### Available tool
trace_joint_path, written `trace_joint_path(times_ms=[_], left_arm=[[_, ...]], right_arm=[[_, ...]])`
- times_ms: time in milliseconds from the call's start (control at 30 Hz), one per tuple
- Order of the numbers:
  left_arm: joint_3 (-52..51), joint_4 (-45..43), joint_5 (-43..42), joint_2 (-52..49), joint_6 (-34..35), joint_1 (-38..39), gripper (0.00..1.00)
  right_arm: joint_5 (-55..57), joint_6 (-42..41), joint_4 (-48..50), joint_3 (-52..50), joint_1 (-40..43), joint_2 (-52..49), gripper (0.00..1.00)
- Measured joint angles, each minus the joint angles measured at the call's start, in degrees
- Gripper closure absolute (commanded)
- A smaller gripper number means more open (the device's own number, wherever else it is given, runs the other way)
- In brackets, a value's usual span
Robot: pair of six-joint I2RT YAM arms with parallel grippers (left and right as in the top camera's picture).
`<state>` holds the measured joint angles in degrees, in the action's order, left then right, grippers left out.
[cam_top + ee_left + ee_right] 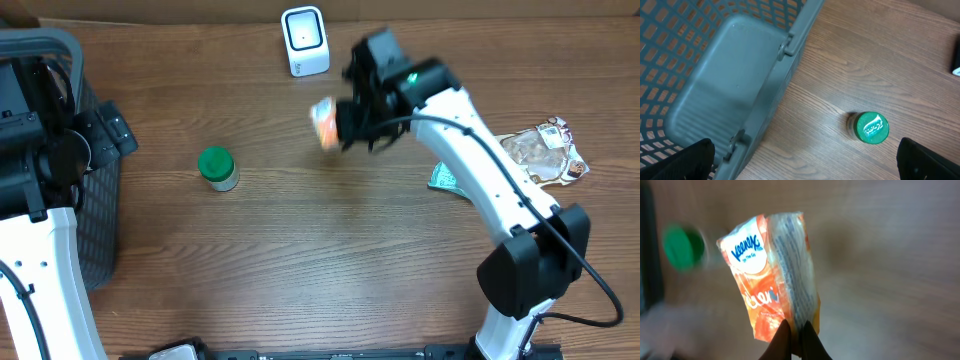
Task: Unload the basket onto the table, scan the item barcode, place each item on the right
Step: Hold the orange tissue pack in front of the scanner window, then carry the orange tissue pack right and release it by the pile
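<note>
With the right gripper [796, 330] clamped on the orange Kleenex pack [771, 275], held aloft near the white scanner [305, 40], pickup looks done and presenting the barcode remains, while the left gripper [807, 165] hangs fully spread and empty above the tabletop [300, 250] by the basket [740, 75].

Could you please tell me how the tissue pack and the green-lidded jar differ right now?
The tissue pack is pinched by its lower edge in the shut right gripper, held off the table. The jar stands upright on the table, untouched. The tissue pack is a soft orange packet, while the jar is round with a green lid. Both are outside the basket.
</note>
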<state>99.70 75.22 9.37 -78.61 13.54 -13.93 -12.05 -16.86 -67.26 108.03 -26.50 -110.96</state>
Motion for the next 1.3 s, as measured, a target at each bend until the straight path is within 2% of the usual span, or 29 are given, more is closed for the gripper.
trace_joint_path(times_ms=[100,200,300,467,700,967,1300], left_arm=[[0.00,0.04,-0.02,0.00,0.00,0.00,0.00],[0.00,0.02,0.00,0.00,0.00,0.00,0.00],[0.00,0.02,0.00,0.00,0.00,0.00,0.00],[0.00,-0.02,0.00,0.00,0.00,0.00,0.00],[0.00,0.02,-0.02,0.00,-0.02,0.00,0.00],[0.00,0.00,0.00,0.00,0.00,0.00,0.00],[0.00,0.02,0.00,0.00,0.00,0.00,0.00]], right_arm=[[10.01,0.39,-0.02,11.43,-0.24,-1.09,0.96],[19.12,2.32,5.03,17.00,-0.79,-1.90,0.96],[26.51,5.88,12.96,18.25,-1.77,-3.45,0.96],[36.52,13.62,31.39,18.43,-3.58,-11.72,0.96],[41.13,28.17,51.34,18.38,-4.07,-24.70,0.96],[45.64,43.89,58.69,18.38,-4.07,-34.62,0.96],[47.67,48.39,59.30,18.38,-4.07,-37.57,0.96]])
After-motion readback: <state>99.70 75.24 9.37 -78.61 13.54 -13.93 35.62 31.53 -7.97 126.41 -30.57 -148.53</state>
